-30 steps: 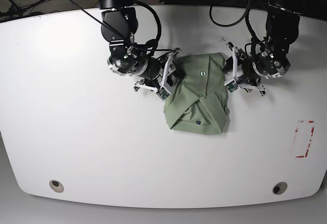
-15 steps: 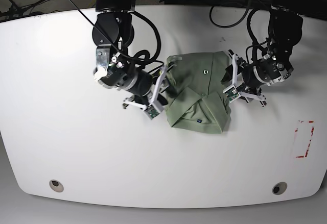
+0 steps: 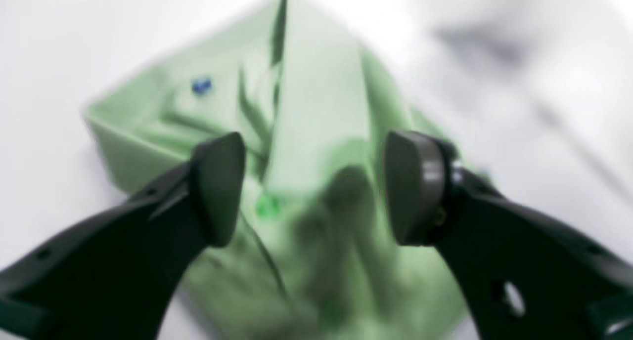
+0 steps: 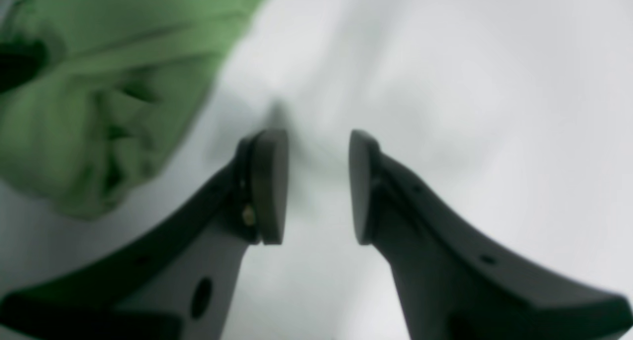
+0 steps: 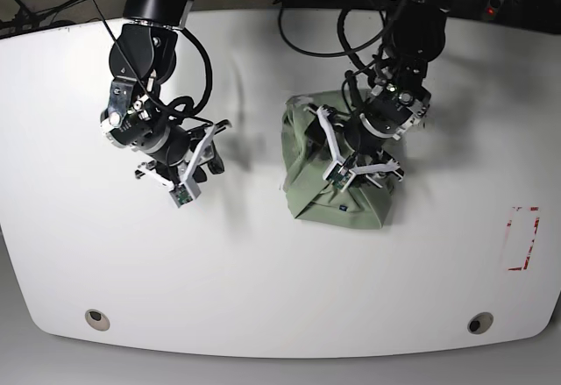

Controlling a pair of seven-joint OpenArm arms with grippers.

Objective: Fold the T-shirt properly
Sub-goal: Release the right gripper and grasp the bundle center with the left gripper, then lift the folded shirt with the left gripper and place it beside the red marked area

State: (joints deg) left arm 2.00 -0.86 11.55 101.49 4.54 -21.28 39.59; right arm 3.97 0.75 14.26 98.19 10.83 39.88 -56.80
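White table [image 5: 263, 280]; left gripper [image 3: 314, 187] spread over shirt [image 5: 337, 161], right gripper [image 4: 316, 187] parted, empty (blurred). Could snag, undoing folds.

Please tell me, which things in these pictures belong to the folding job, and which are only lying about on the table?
Belong to the job:
- the shirt, folded into a bundle
- left gripper, open above the shirt
- right gripper, slightly open, beside the shirt

Just lying about:
- red tape marking
- two round table fittings
- white table
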